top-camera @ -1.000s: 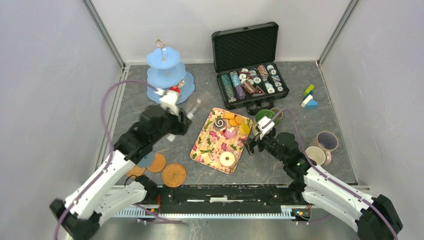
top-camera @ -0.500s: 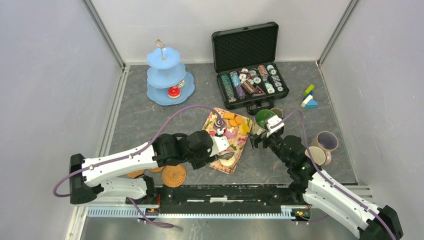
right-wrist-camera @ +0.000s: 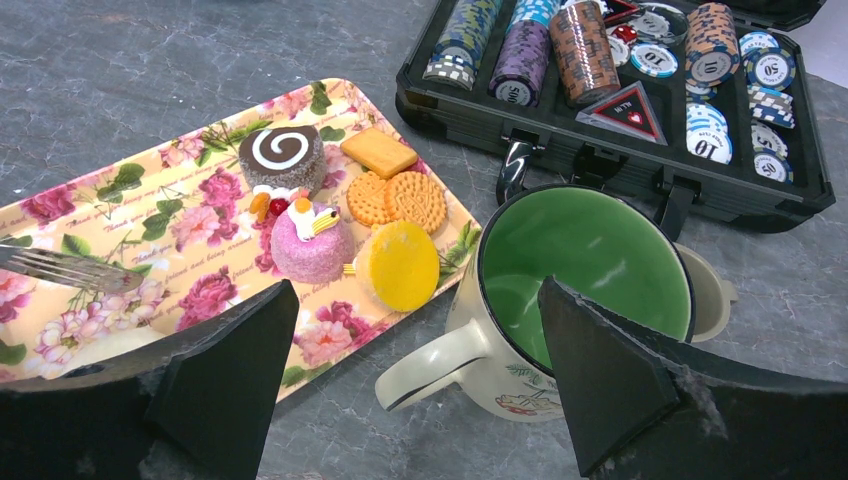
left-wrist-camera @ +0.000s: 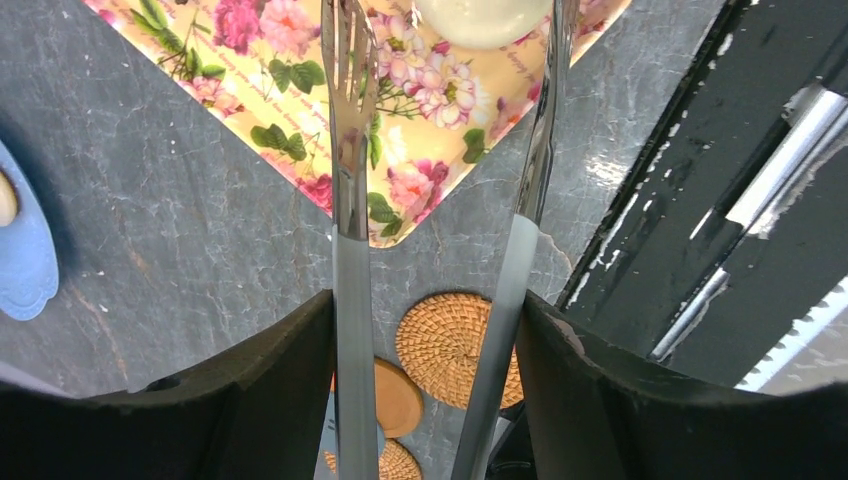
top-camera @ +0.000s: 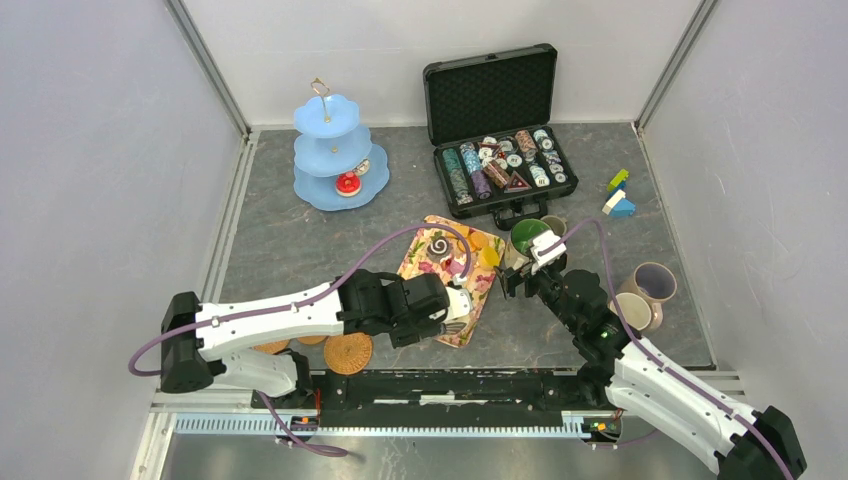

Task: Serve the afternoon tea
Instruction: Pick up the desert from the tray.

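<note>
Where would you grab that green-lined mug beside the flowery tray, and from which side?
Pinch the rim wall from above, near the handle. The green-lined mug stands upright and empty, so one finger should fit inside, one outside. The far side is crowded by a small cup and the chip case, so the near side looks freer.

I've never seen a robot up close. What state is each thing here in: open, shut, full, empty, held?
Poker chip case: open, lid up, chips inside.
Green-lined mug: upright, empty.
Tongs: held, blades apart either side of the white donut.
Left gripper: part open, holding the tongs.
Right gripper: open, mug just ahead.
Tiered stand: red donut on the lowest tier.
</note>
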`<state>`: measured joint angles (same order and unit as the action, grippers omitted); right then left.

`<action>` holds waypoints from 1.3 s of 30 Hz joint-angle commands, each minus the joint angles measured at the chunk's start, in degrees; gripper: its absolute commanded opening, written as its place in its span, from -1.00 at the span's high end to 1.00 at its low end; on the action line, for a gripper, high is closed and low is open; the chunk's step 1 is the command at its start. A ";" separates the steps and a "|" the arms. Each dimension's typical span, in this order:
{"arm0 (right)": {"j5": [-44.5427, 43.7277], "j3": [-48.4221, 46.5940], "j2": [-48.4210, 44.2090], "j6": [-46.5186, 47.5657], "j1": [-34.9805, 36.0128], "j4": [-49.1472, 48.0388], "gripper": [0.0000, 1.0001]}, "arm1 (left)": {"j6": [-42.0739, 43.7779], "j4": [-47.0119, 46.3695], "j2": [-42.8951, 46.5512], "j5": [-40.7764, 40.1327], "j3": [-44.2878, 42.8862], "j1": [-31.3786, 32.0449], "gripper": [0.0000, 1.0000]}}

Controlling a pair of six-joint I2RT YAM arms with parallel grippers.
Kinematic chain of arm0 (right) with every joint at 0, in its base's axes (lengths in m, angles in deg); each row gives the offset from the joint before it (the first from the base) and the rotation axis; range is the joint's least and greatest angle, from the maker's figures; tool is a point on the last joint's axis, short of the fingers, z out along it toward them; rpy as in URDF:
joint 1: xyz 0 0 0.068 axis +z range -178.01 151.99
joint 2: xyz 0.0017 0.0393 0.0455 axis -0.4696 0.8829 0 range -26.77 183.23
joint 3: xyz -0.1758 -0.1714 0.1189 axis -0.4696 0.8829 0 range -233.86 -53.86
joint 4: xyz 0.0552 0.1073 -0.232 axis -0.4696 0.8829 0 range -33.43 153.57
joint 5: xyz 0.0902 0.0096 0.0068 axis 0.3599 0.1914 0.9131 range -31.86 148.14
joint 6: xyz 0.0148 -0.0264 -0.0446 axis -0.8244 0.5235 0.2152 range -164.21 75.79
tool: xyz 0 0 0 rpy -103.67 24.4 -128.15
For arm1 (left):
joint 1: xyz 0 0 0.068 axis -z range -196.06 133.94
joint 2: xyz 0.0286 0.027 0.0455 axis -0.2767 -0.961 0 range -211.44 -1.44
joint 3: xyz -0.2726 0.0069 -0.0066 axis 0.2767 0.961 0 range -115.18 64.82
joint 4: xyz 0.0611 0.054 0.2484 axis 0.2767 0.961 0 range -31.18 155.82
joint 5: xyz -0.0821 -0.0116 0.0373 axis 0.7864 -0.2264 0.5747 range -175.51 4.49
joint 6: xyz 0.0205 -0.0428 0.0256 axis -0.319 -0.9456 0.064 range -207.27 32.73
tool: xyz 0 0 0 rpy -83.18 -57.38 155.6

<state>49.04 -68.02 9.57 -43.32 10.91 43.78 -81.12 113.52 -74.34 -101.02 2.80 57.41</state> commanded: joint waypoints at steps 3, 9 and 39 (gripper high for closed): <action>0.16 -0.25 -0.48 -0.52 0.29 -1.97 -0.96 | 0.92 -1.29 -1.34 -2.00 -0.64 0.25 -0.43; 0.44 -0.34 -0.30 -0.54 0.28 -1.89 -0.96 | 1.26 -2.65 -1.28 -0.84 -0.76 0.26 -0.45; 0.62 -0.45 -0.52 -0.54 0.28 -1.43 -0.96 | 2.74 -2.79 -13.96 0.52 3.27 -5.51 -1.00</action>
<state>50.06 -68.02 9.40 -43.48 10.91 43.78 -80.09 112.75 -87.56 -102.60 5.36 53.45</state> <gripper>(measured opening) 0.978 0.995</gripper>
